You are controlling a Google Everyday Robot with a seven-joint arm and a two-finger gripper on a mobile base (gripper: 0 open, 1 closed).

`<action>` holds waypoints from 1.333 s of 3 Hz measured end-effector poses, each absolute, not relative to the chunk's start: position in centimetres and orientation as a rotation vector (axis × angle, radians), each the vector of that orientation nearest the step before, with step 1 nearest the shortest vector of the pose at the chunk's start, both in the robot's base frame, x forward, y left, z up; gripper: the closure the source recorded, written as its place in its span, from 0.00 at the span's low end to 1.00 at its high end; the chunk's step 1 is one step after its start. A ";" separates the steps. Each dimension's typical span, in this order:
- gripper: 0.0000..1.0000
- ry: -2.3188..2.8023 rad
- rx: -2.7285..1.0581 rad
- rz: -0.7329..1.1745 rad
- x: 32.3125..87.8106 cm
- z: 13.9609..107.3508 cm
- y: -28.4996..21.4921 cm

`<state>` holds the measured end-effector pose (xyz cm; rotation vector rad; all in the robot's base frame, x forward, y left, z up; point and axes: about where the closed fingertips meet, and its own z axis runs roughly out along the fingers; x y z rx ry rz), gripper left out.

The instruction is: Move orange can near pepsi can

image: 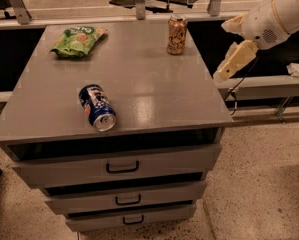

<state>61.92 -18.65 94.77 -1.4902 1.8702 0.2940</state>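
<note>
The orange can [177, 35] stands upright near the far right corner of the grey cabinet top [139, 79]. The pepsi can [97, 107] lies on its side near the front left, its silver end facing the front edge. My gripper [227, 50] hangs in the air just off the cabinet's right edge, to the right of the orange can and a little nearer than it. It is open and empty, with cream fingers [234, 61] spread apart and pointing left.
A green chip bag [78, 40] lies at the far left of the top. Three drawers [123, 166] sit below the top. A dark rail and shelf [269, 84] run behind and to the right of the cabinet.
</note>
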 end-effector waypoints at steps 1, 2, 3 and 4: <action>0.00 1.861 -1.444 0.288 63.6 93.8 -18.5; 0.00 1.822 -1.307 0.282 69.0 91.7 -18.9; 0.00 1.768 -1.153 0.294 74.8 90.4 -19.5; 0.00 1.691 -1.024 0.348 79.9 89.9 -19.0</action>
